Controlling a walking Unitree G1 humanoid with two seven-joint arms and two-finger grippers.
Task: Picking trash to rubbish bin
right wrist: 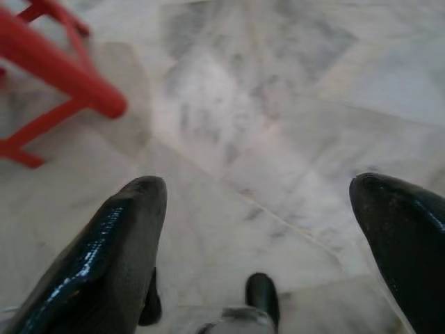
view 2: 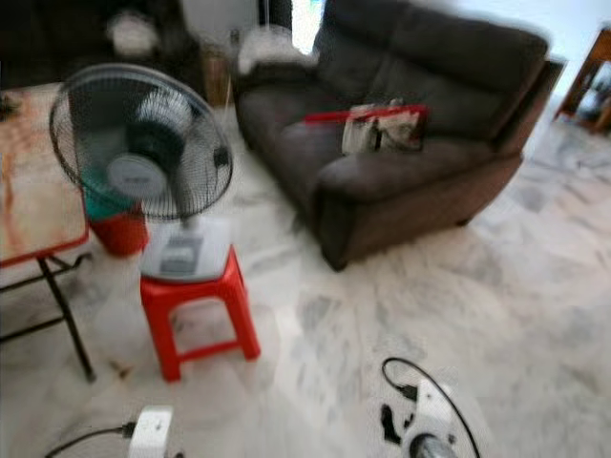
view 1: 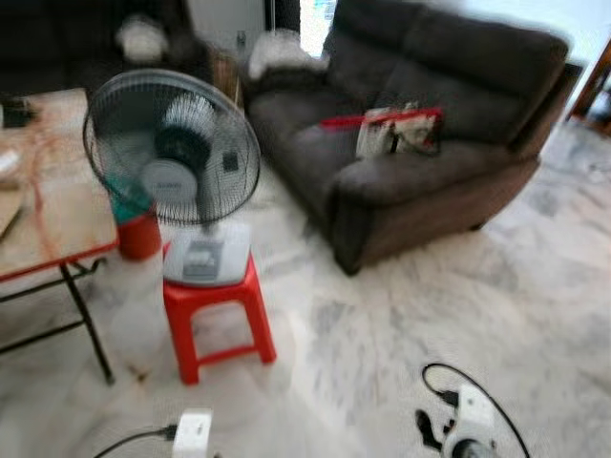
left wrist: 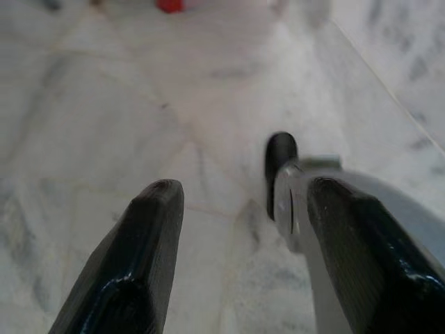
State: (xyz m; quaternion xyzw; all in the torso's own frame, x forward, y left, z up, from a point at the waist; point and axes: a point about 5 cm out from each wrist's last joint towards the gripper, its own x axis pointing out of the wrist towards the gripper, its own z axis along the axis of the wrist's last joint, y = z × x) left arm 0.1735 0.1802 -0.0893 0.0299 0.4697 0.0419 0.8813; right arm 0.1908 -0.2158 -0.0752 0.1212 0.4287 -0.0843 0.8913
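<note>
While both arms hang low over the pale veined marble floor (view 1: 401, 315), nothing suggests the task has got beyond the search: neither claw carries anything, and no rubbish bin can be made out with certainty. The left gripper (left wrist: 236, 229) has its two long black fingers spread wide, with glossy floor tile and a pale grey, black-ended part showing between them. The right gripper (right wrist: 257, 229) is likewise splayed apart and empty, hanging just right of the red plastic stool (view 1: 218, 320).

The likeliest trash is the crumpled whitish bag with red trim (view 1: 399, 131) lying on the seat of the dark brown upholstered sofa (view 1: 430, 143) at the far right; the blur leaves it unclear whether it is paper or plastic. By my judgement everything is left to do: approach, grasp, carry, drop.

On the stool stands a round wire-caged table fan (view 1: 172, 148) on a pale grey base, well to the near left of the sofa. Beyond it, on the floor at the left, sits a small red bucket-like container with a teal liner (view 1: 138, 229), possibly the bin, though too blurred to confirm. A worn tabletop on thin black metal legs (view 1: 48, 210) fills the left edge.
</note>
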